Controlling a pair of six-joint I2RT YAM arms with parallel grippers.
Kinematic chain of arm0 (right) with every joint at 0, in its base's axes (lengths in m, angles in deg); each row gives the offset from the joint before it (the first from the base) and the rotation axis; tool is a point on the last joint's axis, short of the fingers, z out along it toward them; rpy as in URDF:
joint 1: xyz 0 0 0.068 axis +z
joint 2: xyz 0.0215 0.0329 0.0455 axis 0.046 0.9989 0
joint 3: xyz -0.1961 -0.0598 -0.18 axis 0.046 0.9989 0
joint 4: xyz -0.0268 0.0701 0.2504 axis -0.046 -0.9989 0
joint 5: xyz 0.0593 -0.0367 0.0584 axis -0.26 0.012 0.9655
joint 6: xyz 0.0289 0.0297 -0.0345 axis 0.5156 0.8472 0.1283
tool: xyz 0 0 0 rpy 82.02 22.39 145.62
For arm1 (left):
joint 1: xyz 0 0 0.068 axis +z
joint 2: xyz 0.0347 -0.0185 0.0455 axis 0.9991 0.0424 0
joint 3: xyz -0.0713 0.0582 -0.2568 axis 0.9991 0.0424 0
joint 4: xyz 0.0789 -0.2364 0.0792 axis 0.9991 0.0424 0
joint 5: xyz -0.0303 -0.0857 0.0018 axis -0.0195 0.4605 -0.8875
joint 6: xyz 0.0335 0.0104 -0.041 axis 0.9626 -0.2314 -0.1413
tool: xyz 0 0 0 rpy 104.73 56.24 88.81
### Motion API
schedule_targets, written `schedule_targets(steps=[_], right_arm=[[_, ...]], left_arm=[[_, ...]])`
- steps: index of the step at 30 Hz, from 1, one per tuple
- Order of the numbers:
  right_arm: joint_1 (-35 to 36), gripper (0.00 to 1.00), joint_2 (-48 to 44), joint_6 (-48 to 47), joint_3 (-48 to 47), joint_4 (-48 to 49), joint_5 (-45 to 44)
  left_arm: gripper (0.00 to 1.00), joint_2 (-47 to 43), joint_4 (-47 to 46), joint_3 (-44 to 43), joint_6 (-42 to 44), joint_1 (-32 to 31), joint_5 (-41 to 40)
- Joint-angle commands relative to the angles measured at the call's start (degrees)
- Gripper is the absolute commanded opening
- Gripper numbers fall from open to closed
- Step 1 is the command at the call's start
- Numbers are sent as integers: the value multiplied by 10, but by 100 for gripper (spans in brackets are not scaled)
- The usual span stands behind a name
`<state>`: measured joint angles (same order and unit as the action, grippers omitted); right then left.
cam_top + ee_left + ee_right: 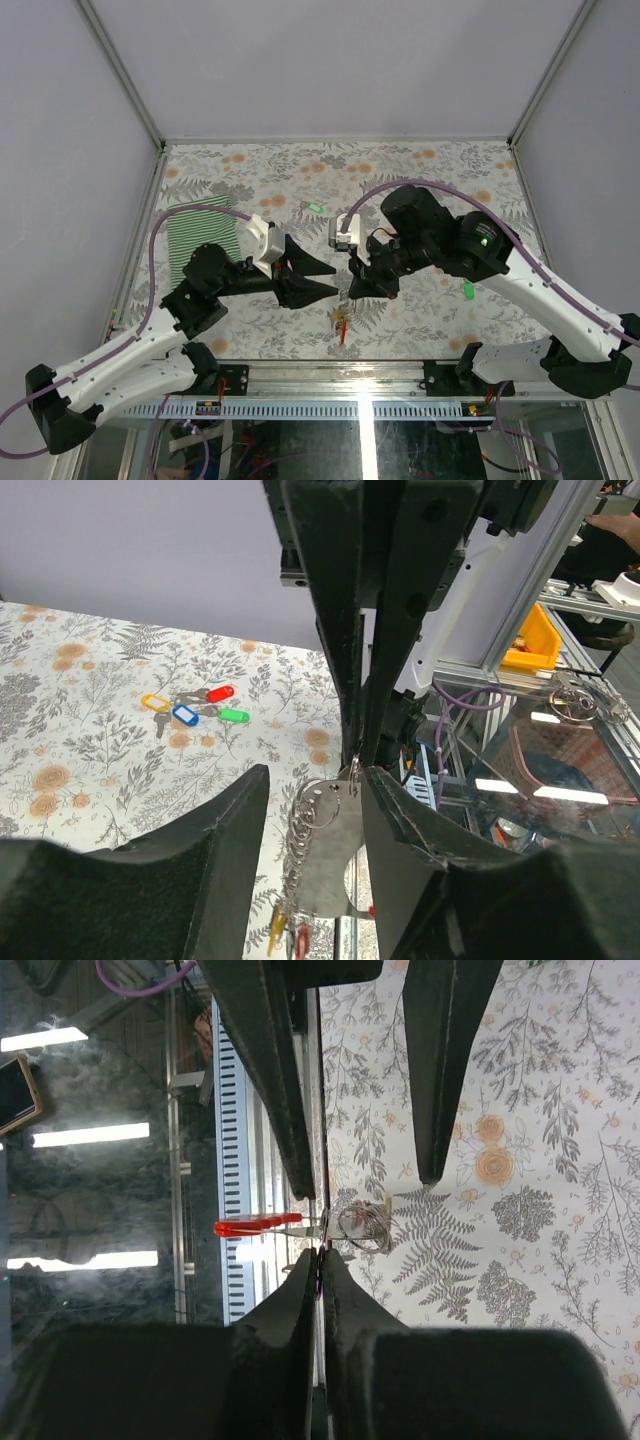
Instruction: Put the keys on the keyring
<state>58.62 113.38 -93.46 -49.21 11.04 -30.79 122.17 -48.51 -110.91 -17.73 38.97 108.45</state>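
Note:
The keyring [330,855] is a grey metal plate carrying a row of wire rings, with a red loop [255,1226] at its lower end. It hangs over the table, a little in from its near edge [343,305]. My right gripper [320,1252] is shut on the plate's top edge. My left gripper [315,780] stands open around the plate, its fingers [230,830] on either side with a gap on the ring side. A yellow piece [275,928] and a red piece dangle from the rings. Loose keys [190,710] with yellow, blue, red and green heads lie on the floral table. One green key [316,208] lies further back.
A green striped cloth [200,240] lies at the table's left. The metal rail [350,378] of the near edge runs a little nearer than the hanging keyring. A yellow bin [530,645] sits off the table beyond the frame. Another green key [467,290] shows beside the right arm.

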Motion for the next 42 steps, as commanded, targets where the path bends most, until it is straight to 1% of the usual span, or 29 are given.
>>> schedule_targets(steps=[1, 4, 9, 13, 19, 24, 37, 42], right_arm=[[3, 0, 34, -23, -57, -60, 5], [3, 0, 56, -25, -87, -76, -5], [3, 0, 70, -23, -108, -79, -9], [3, 0, 83, -26, -127, -89, -14], [3, 0, 94, -26, -147, -100, -11], [3, 0, 104, -28, -161, -113, -16], [3, 0, 110, -31, -173, -123, -21], [3, 0, 113, -32, -170, -122, -19]], left_arm=[[44, -3, -12, -22, 12, 1, 21], [43, 2, -10, -23, 13, 1, 23], [37, 17, 2, -34, 18, 1, 37], [36, 26, 10, -43, 21, 1, 42], [36, 35, 53, -67, 46, 1, 46], [26, 40, 68, -77, 54, 1, 54], [20, 49, 95, -92, 67, 1, 68], [15, 53, 96, -95, 68, 1, 72]])
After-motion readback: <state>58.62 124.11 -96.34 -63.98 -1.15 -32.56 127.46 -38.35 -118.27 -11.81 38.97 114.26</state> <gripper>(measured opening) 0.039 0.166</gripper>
